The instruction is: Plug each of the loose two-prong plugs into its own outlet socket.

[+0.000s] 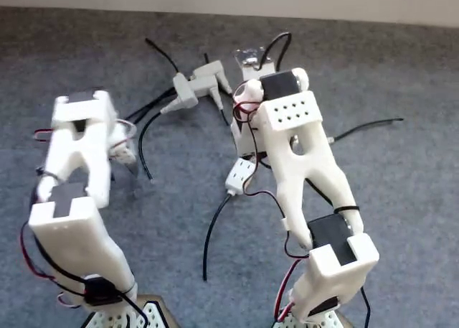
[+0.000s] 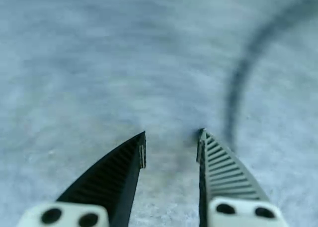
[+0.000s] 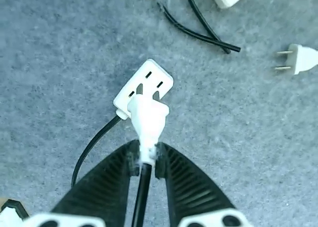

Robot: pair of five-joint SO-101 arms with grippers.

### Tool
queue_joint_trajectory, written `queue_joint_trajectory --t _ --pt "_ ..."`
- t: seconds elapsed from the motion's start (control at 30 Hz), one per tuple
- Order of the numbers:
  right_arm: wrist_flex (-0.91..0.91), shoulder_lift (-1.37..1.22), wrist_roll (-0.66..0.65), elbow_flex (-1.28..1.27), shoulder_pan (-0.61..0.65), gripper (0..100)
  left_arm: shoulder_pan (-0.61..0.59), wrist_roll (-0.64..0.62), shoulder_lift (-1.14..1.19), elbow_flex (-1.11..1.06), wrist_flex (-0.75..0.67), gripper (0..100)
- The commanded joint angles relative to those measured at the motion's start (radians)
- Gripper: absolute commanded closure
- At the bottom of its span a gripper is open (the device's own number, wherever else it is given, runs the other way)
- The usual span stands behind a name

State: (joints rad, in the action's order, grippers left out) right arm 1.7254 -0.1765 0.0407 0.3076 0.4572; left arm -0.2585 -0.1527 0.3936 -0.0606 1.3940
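While the white two-prong plug [image 3: 148, 118] was pinched at its cord end by the right gripper [image 3: 145, 155], its prongs were seen above the white outlet socket [image 3: 149, 83], which lay on the grey carpet [image 3: 59, 53]. A second loose plug [image 3: 302, 58] was spotted well apart, near black cords [image 3: 198, 31]. The left gripper [image 2: 171, 145] was held spread over the carpet, near a blurred black cord [image 2: 237, 88].

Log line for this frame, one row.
right gripper: shut on plug | plug: prongs above outlet socket, not plugged in | left gripper: open over carpet | second plug: loose
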Motion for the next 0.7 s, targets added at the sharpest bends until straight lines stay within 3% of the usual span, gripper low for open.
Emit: queue_joint_trajectory --t 0.0,0.2,0.3,0.43,0.67 --pt "0.042 0.065 -0.026 0.001 -0.047 99.2 0.177 0.066 -0.030 -0.007 -0.020 81" --pt "0.042 0.065 -0.077 0.001 -0.127 99.2 0.349 0.026 -0.001 -0.051 -0.061 81" --pt "0.042 0.065 -0.083 0.005 -0.154 99.2 0.371 0.025 0.044 -0.015 -0.057 81" --pt "0.042 0.065 -0.083 0.007 -0.165 99.2 0.426 0.023 0.119 0.085 0.055 81" --pt "0.041 0.065 -0.121 0.008 -0.165 99.2 0.662 0.021 0.351 0.311 0.311 81"
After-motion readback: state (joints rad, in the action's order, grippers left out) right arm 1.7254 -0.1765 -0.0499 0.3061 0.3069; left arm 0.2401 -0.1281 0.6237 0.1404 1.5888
